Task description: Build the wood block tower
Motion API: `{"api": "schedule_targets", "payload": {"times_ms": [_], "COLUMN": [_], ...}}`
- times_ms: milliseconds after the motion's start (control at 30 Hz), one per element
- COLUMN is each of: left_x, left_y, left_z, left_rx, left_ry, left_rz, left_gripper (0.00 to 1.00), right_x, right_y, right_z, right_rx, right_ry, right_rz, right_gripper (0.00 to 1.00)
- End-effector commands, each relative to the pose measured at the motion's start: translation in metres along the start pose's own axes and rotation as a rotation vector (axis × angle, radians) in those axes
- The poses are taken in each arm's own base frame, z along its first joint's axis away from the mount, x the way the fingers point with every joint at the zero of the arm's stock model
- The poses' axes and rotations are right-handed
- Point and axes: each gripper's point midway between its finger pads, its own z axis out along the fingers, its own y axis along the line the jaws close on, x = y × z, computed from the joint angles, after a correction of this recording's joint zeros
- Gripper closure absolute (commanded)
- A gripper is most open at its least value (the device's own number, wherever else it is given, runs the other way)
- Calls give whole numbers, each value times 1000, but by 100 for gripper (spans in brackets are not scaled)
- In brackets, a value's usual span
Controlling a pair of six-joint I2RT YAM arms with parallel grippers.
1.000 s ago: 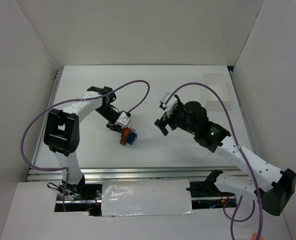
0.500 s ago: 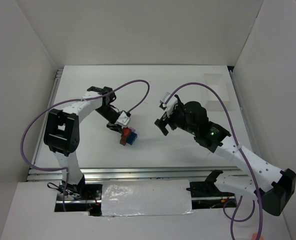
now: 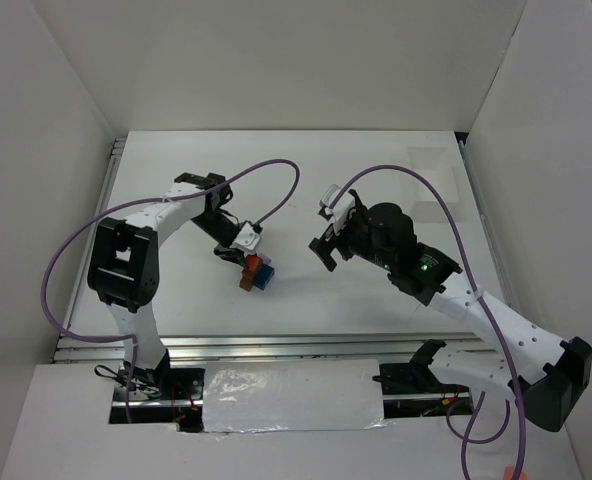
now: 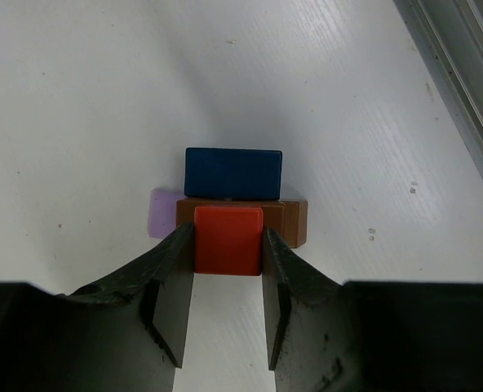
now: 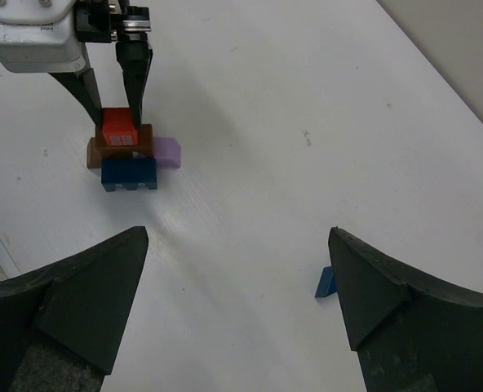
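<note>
Left end effector [image 5: 117, 104], pointed down, pinches red block [image 4: 228, 240] atop brown block [image 4: 294, 222]; right end effector [image 5: 237, 237] hovers spread wide.

Changes between earlier and now: we are recording none. In the overhead view we are finding the left gripper [image 3: 246, 257] staying at the same spot, its fingers [image 4: 170, 294] still pressing both sides of the small red wooden cube [image 4: 228, 239] atop the cluster of tiny painted wooden blocks [image 3: 259, 276]. We are logging the right gripper [image 5: 237, 238] as unmoved and spread equally wide. We are noting no shift in any block.
</note>
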Motion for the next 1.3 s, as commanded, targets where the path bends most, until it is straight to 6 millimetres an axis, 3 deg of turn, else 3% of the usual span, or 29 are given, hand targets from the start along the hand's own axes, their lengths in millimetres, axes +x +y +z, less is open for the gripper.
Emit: {"api": "schedule_targets", "payload": {"times_ms": [0,367,500,767,967,1033,1067,1133,1167,1267], "left_x": [-3,2,2,4,5,6,5,3,2,-2], "left_y": [-2,-5,-7,-3,-2,-1,-1,-1,-1,1], "left_z": [9,12,11,9,8,8,9,8,8,4], "left_rx": [11,28,35,22,12,9,10,9,9,-3], "left_ry": [-46,-27,-21,-10,-3,-6,-8,-14,-20,-37], "left_rz": [-1,-3,-5,-12,-20,-20,-19,-18,-19,-22], "left_gripper": [95,95,66,48,40,33,21,14,1,1], "right_x": [-23,-26,-27,-31,-34,-34,-32,-33,-32,-32], "right_y": [-4,-4,-4,-1,2,3,4,4,4,5], "right_z": [-5,-6,-7,-8,-8,-8,-7,-7,-7,-6], "right_rx": [16,17,18,10,0,-6,-7,-8,-9,-11], "right_ry": [-53,-58,-59,-64,-72,-71,-68,-70,-68,-67], "right_rz": [-20,-25,-28,-32,-34,-35,-35,-35,-35,-36], "right_gripper": [0,0,0,0,0,0,0,0,0,0]}}
